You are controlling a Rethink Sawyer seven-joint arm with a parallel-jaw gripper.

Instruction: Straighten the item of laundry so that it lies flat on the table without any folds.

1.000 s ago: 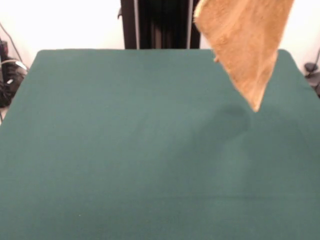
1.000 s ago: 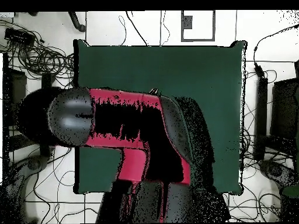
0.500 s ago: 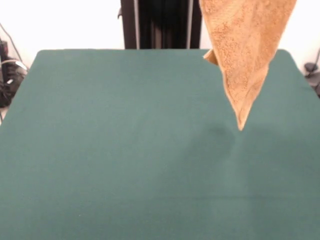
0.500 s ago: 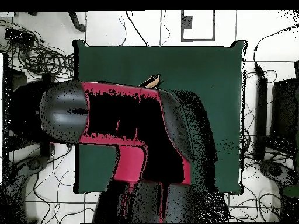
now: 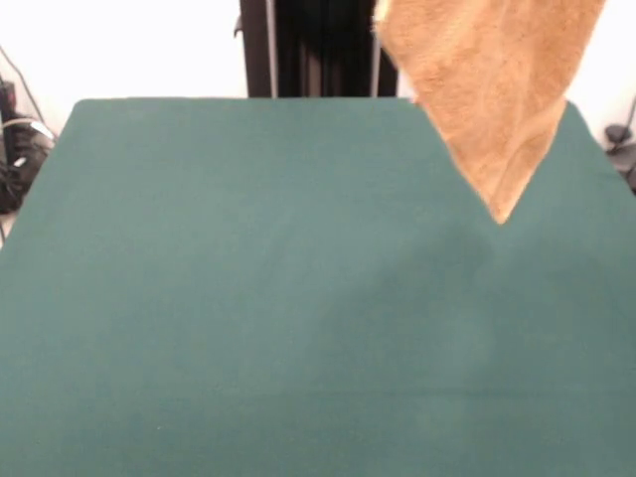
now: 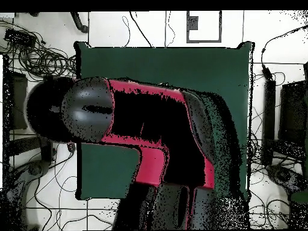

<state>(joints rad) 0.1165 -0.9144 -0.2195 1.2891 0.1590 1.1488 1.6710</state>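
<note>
Orange washcloth hanging above green table, corner pointing down

A bulky arm is seen from overhead: red shell panels, black joint housings, one rounded grey-black cap with a dark slot.

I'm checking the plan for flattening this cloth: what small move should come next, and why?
Probably lower it slowly: the washcloth hangs in the air, its bottom corner pointing down above the green table, touching nothing. Setting that corner down first should let the rest be laid out flat.
</note>
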